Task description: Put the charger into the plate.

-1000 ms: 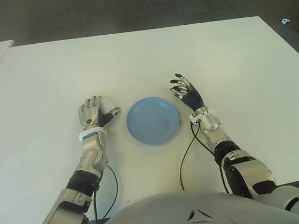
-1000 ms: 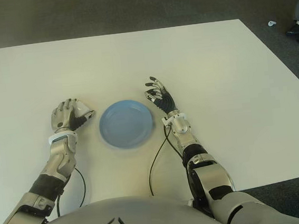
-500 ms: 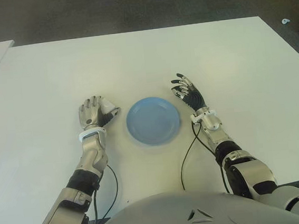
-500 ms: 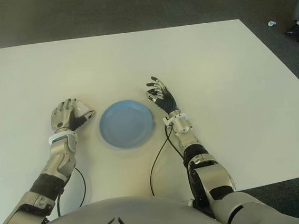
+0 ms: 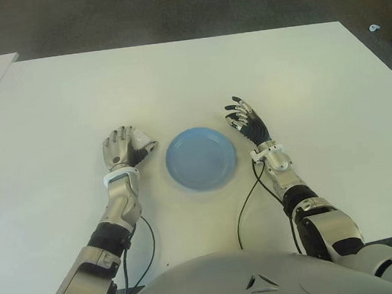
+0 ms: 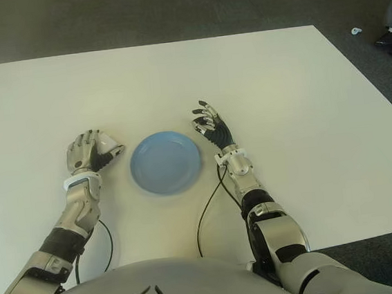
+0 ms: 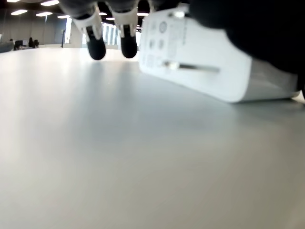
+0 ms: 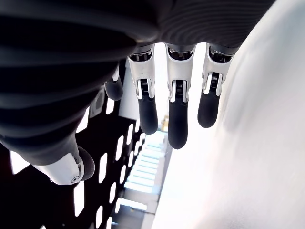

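The left hand (image 5: pixel 122 148) sits just left of the plate, fingers spread open beside the white charger (image 7: pixel 200 57), which rests on the white counter (image 5: pixel 175 79). The blue plate (image 5: pixel 201 157) lies between both hands. The right hand (image 5: pixel 247 122), just right of the plate, is spread and holds nothing.

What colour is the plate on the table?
The plate is light blue, plain with no pattern; it shows best in the left eye view.

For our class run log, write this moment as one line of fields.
left hand: open at charger, left of plate | right hand: open, right of plate | plate: empty | table: white
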{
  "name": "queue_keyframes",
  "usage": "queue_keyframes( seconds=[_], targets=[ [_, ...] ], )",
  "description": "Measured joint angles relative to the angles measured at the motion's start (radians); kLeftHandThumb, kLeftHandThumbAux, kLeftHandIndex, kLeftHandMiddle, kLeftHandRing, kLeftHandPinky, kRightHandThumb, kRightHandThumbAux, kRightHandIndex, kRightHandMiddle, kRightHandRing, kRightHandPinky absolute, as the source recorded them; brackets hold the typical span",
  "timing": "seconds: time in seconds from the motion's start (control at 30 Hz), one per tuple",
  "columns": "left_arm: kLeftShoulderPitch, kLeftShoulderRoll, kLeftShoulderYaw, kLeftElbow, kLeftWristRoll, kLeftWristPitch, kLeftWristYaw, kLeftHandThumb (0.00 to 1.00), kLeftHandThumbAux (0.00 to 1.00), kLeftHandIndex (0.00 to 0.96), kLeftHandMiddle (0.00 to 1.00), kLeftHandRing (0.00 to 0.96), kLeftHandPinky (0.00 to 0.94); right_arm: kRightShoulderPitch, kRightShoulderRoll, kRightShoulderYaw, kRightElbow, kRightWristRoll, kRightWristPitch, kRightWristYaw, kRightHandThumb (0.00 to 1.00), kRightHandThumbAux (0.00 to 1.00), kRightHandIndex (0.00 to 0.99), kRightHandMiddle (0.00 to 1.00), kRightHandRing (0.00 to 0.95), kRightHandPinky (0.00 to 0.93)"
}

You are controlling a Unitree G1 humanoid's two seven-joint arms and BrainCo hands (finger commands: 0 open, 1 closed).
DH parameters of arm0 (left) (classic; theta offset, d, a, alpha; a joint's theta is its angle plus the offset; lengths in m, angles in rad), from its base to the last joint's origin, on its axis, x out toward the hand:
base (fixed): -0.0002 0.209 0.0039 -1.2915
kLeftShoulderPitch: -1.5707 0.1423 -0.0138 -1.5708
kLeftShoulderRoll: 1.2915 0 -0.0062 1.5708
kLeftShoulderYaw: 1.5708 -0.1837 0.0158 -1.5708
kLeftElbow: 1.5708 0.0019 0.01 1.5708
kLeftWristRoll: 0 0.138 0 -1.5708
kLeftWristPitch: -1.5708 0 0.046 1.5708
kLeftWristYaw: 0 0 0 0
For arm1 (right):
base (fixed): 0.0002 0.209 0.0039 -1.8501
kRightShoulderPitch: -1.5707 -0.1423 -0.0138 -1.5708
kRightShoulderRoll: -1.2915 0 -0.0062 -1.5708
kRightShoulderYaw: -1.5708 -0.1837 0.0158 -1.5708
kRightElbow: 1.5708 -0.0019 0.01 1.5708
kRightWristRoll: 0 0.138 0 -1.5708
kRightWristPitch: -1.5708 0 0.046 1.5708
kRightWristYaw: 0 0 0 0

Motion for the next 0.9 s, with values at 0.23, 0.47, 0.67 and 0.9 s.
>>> queue_keyframes(
  seconds=[0.23, 0.47, 0.67, 0.9],
  targets=[
    [-0.001, -0.015, 0.026, 0.049, -0.030, -0.049, 0.137, 0.347, 0.370, 0.276, 0.502, 0.485, 0.523, 0.002, 0.000, -0.001, -0.003, 0.001, 0.000, -0.001, 0.105, 0.616, 0.000, 0.235, 0.318, 0.320],
    [-0.004, -0.016, 0.040, 0.085, -0.050, -0.130, 0.255, 0.502, 0.558, 0.606, 0.763, 0.753, 0.741, 0.003, 0.001, -0.005, -0.004, 0.002, 0.000, -0.004, 0.115, 0.603, 0.000, 0.224, 0.322, 0.348],
    [-0.005, -0.007, 0.041, 0.098, -0.065, -0.194, 0.290, 0.544, 0.640, 0.705, 0.813, 0.815, 0.751, 0.003, 0.003, -0.010, -0.004, 0.004, 0.000, -0.004, 0.121, 0.596, 0.000, 0.222, 0.325, 0.353],
    [0.006, 0.024, 0.047, 0.097, -0.098, -0.301, 0.300, 0.549, 0.670, 0.749, 0.842, 0.839, 0.767, 0.004, 0.004, -0.014, -0.004, 0.012, 0.000, -0.004, 0.122, 0.582, 0.000, 0.217, 0.324, 0.350]
  ],
)
